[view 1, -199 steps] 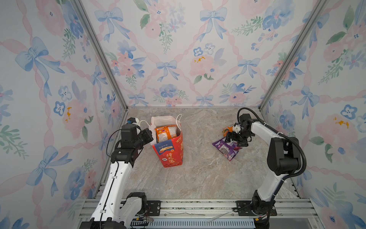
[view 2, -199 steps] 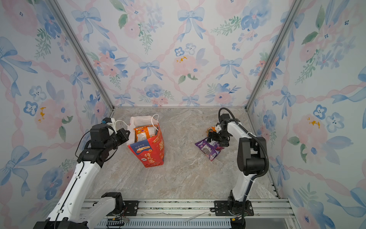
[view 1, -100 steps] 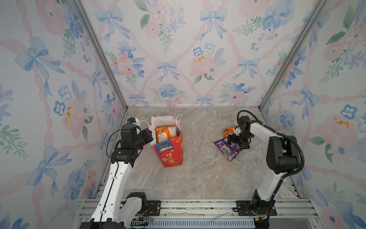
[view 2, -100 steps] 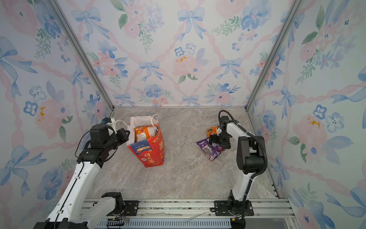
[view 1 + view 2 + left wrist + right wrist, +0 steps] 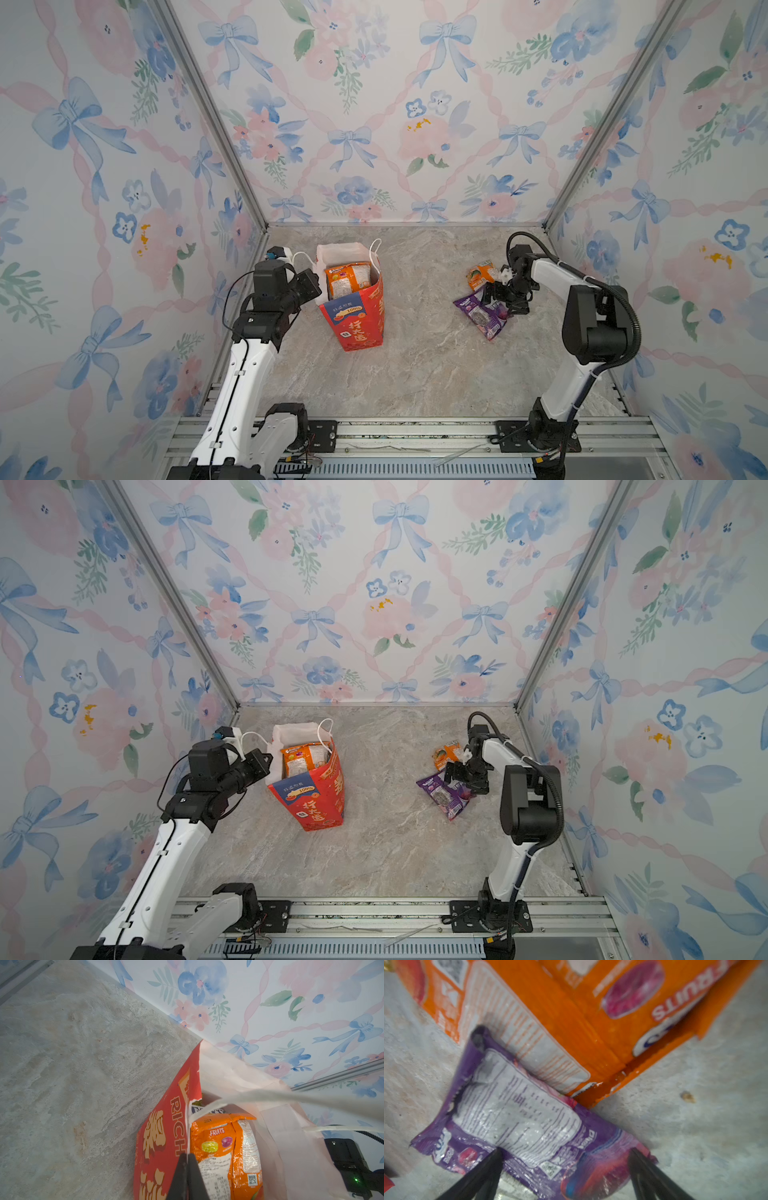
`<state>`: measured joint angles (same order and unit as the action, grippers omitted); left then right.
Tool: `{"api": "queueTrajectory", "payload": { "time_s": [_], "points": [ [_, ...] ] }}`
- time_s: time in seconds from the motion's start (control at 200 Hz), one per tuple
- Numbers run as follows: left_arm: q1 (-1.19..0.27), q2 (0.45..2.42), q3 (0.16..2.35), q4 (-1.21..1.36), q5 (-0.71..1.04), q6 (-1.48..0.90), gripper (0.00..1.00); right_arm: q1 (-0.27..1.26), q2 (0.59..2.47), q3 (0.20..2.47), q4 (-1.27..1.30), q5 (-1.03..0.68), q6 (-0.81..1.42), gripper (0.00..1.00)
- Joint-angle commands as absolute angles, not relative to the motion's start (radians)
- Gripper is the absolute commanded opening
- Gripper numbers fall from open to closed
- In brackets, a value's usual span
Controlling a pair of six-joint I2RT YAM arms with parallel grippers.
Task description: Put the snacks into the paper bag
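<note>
Snacks lie in two places. Taking the far wall as 12 o'clock, a purple packet sits on the worktop at about 2 o'clock from its middle, and an orange packet lies at 12 o'clock of the purple one, their edges overlapping. A second orange packet stands upright inside the bag, its printed back showing in the left wrist view. The red bag stands upright at about 10 o'clock from the worktop's middle with its mouth open and its white inside showing. The left hand, at 9 o'clock of the bag, is pinched tight on the bag's near rim, and a white string handle runs loose across the mouth. The right hand is spread wide and grips nothing. Its two dark fingers reach low over one end of the purple packet, and whether they touch it cannot be told. In both top views this hand sits right over the two loose packets, well apart from the bag.
</note>
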<state>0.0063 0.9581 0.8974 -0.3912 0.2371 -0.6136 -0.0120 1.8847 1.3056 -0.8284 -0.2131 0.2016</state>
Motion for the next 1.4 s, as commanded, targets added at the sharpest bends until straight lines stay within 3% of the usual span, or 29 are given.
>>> {"api": "queueTrajectory", "payload": {
  "time_s": [0.0, 0.365, 0.645, 0.895, 1.395],
  "points": [
    [0.014, 0.952, 0.885, -0.411, 0.242, -0.611, 0.00, -0.058, 1.840, 1.266, -0.788, -0.261, 0.231, 0.97],
    [0.014, 0.952, 0.885, -0.410, 0.244, -0.613, 0.00, -0.136, 1.719, 1.189, -0.740, -0.324, 0.256, 0.96],
    [0.014, 0.948, 0.883, -0.411, 0.244, -0.611, 0.00, -0.188, 1.727, 1.168, -0.755, -0.293, 0.235, 0.96],
    [0.013, 0.955, 0.885, -0.411, 0.248, -0.611, 0.00, -0.190, 1.763, 1.130, -0.706, -0.410, 0.217, 0.96],
    [0.009, 0.954, 0.903, -0.410, 0.259, -0.620, 0.00, 0.010, 1.811, 1.170, -0.716, -0.479, 0.122, 0.97]
  ]
}}
